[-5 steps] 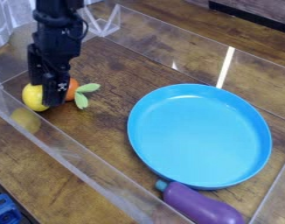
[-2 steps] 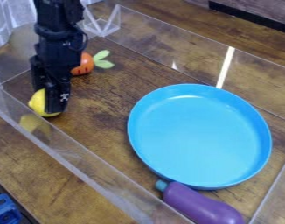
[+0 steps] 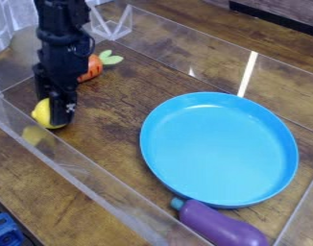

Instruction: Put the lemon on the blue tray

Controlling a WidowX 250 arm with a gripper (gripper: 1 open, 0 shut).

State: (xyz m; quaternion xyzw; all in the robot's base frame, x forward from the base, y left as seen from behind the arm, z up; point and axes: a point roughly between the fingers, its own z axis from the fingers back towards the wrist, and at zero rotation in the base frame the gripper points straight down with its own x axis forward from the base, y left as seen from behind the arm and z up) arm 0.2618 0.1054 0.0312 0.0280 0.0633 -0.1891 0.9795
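The gripper [image 3: 56, 109] points straight down at the left of the wooden table [image 3: 121, 183], its jaws closed on the lemon [image 3: 42, 113], which sits low at the tabletop. The carrot [image 3: 95, 63] lies just behind. The blue tray [image 3: 220, 149] sits well apart to the right, the eggplant [image 3: 221, 227] at its near rim.

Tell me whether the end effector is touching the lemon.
Touching. The camera view shows the end effector lowered straight over the lemon, its dark fingers closed against the yellow fruit with no gap visible.
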